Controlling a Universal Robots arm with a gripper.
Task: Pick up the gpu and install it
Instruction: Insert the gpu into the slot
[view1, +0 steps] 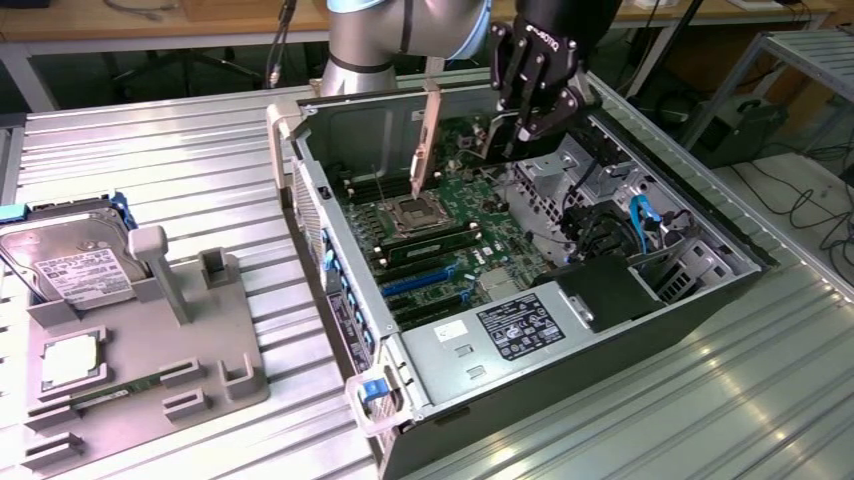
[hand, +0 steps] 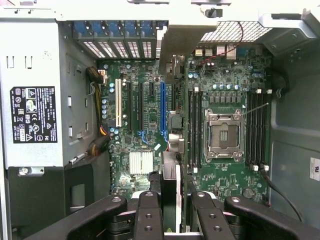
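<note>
Between my gripper's fingers (hand: 148, 212) I see the gpu (hand: 170, 170) edge-on as a dark thin card. Its metal bracket end reaches toward the slotted rear wall of the open computer case (hand: 30, 60). My gripper (hand: 171, 205) is shut on the card and holds it above the motherboard (hand: 225, 175), roughly in line between the blue expansion slot (hand: 162, 110) and the memory slots. In the exterior view my gripper (view1: 527, 125) hangs over the case's far end. The gpu (view1: 427, 140) shows there as a tan upright strip above the processor socket (view1: 411, 212).
A grey fixture (view1: 200, 350) at the exterior view's left carries a silver hard drive (view1: 74, 265) and a small square processor chip (view1: 70, 362). Inside the case are the power supply (view1: 521, 325), drive cage and blue cables (view1: 641, 225). The case stands on a ribbed metal table (view1: 160, 170).
</note>
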